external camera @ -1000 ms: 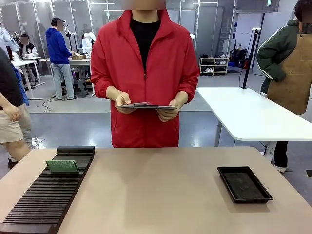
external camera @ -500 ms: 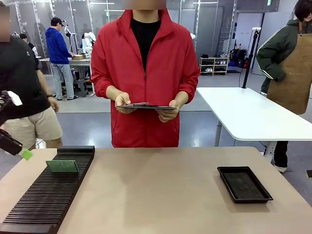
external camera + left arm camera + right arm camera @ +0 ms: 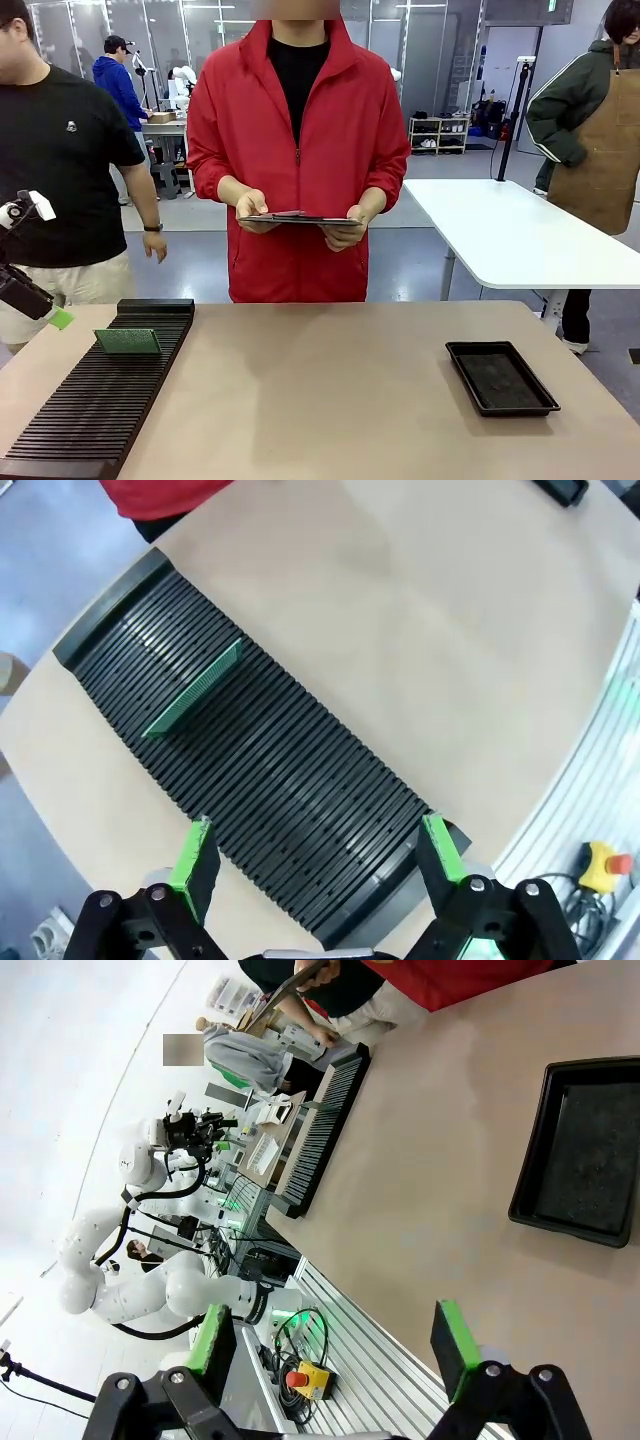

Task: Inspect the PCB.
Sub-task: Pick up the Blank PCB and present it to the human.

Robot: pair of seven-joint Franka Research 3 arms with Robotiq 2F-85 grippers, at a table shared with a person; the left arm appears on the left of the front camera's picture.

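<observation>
front: PCB [image 3: 127, 341] stands on edge in black rack [image 3: 90, 410], left side of counter [image 3: 320, 400] | L wrist: left tool [image 3: 317, 821] wide, empty, over rack | R wrist: right tool [image 3: 330, 1308] wide, empty, black tray [image 3: 528, 1145] ahead

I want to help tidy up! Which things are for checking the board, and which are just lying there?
For the job: small green circuit board; long black slotted rack holding it.
Lying about, probably: shallow black rectangular tray; white side table.
</observation>
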